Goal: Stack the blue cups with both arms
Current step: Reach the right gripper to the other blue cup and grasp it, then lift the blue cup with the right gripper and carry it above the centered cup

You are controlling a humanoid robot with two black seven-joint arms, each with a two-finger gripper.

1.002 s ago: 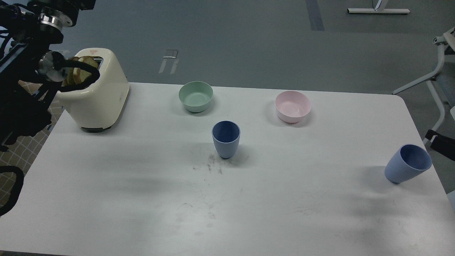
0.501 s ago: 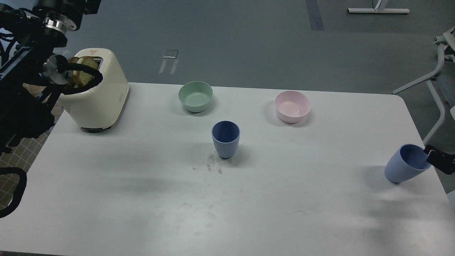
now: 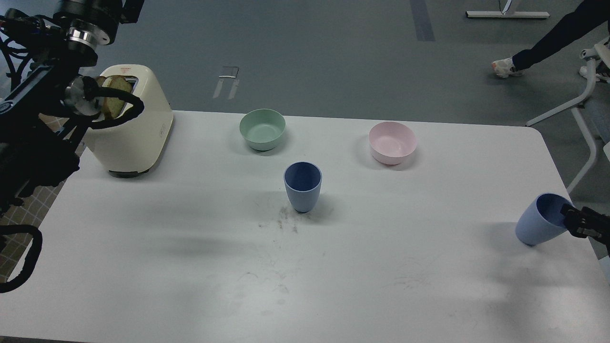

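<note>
One blue cup (image 3: 302, 186) stands upright near the middle of the white table (image 3: 190, 247). The second blue cup (image 3: 541, 221) stands near the table's right edge, its mouth leaning to the right. My right gripper (image 3: 572, 222) comes in from the right edge, and its black fingertips overlap the rim of that cup. It is small and dark, so I cannot tell whether it grips the rim. My left arm (image 3: 43, 105) rises at the far left in front of the toaster. Its far end leaves the top edge, so its gripper is out of view.
A cream toaster (image 3: 133, 128) with bread slices stands at the back left. A mint-green bowl (image 3: 262, 128) and a pink bowl (image 3: 392, 142) stand behind the middle cup. A person's leg (image 3: 548, 38) and a white chair frame (image 3: 588, 100) are beyond the table at the right.
My right gripper has come in from the right edge and reached the right cup's rim. My left arm has shifted slightly down and right. A person's leg has appeared at top right.
</note>
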